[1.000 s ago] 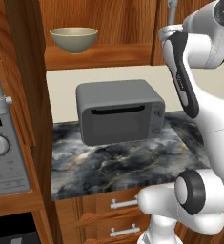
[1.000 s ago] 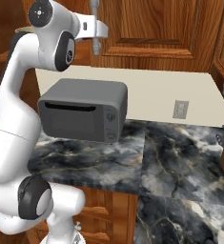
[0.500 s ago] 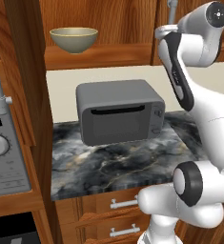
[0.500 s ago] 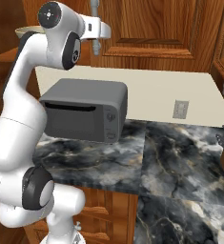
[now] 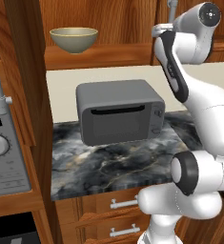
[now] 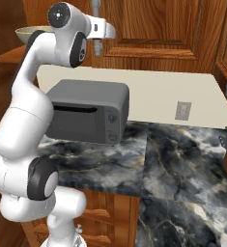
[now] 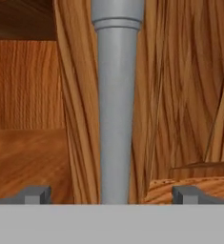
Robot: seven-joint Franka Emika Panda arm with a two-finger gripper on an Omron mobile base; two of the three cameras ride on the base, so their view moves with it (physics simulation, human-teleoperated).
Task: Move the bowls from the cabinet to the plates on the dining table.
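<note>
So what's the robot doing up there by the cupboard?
The white robot arm has its gripper up at the wooden cabinet. The gripper is open, with the cabinet's silver bar handle right between its two fingertips, not squeezed yet. One side of the cabinet is already open, and a bowl sits on its shelf. Below, a grey toaster oven stands on the marbled counter. The bowl has not been picked up yet.
</note>
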